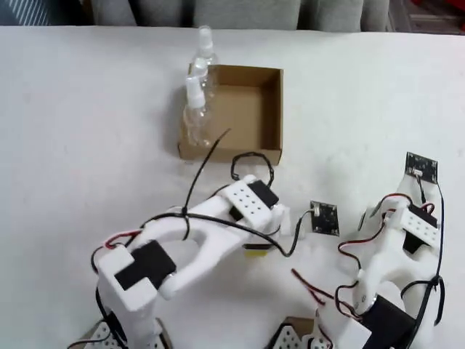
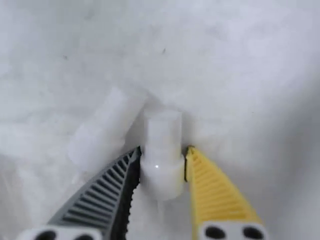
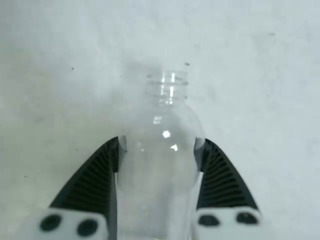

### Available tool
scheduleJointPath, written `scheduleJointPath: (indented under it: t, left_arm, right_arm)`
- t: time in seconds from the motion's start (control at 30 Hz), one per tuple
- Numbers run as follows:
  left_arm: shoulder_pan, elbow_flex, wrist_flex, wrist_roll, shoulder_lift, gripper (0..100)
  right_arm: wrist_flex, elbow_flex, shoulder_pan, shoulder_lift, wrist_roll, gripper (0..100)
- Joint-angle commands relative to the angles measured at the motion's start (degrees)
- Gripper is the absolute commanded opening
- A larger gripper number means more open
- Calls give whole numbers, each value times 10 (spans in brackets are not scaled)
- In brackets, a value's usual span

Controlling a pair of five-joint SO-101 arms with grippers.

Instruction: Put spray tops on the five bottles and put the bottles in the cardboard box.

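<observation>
Left gripper (image 2: 162, 152) pinches spray top (image 2: 161, 137), right gripper (image 3: 160, 144) clamps uncapped bottle (image 3: 159, 165), both robot-side of cardboard box (image 1: 278, 109). Likely light, slick; hold mid-body.

1. The left gripper (image 2: 162, 151) sat in the middle of the frame, its grey finger (image 2: 107, 195) and yellow finger (image 2: 212, 195) pressed against opposite sides of a white spray top (image 2: 161, 145).
2. A second spray top (image 2: 100, 132) lay tilted just beside the grey finger.
3. Both tops rested on the white table (image 2: 240, 60).

Brown box (image 1: 243, 109), clear bottle (image 3: 160, 150), white spray top (image 2: 161, 145), ribbed yellow-grey tool (image 2: 163, 150)
</observation>
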Motion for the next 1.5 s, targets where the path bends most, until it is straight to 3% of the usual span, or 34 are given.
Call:
scheduleJointPath:
  t: [0.0, 0.13, 0.53, 0.77, 1.17, 1.47]
  left_arm:
    - [0, -29, -4, -4, 0, 111]
    - [1, -28, -3, -6, 0, 13]
    - [7, -7, 49, -8, -15, 20]
    - [-6, 124, 6, -8, -133, 20]
    - [-147, 358, -24, -7, -335, 20]
    - [-336, 513, -34, -4, -567, 21]
  right_arm:
    - [-7, -7, -3, -6, -1, 15]
    - [-7, -7, -2, -6, -1, 15]
    - [-7, -7, -4, -6, -4, 15]
    - [-8, -7, -4, -6, -4, 15]
    - [-17, -6, -4, -6, -4, 15]
    - [-15, -6, -4, -6, -4, 15]
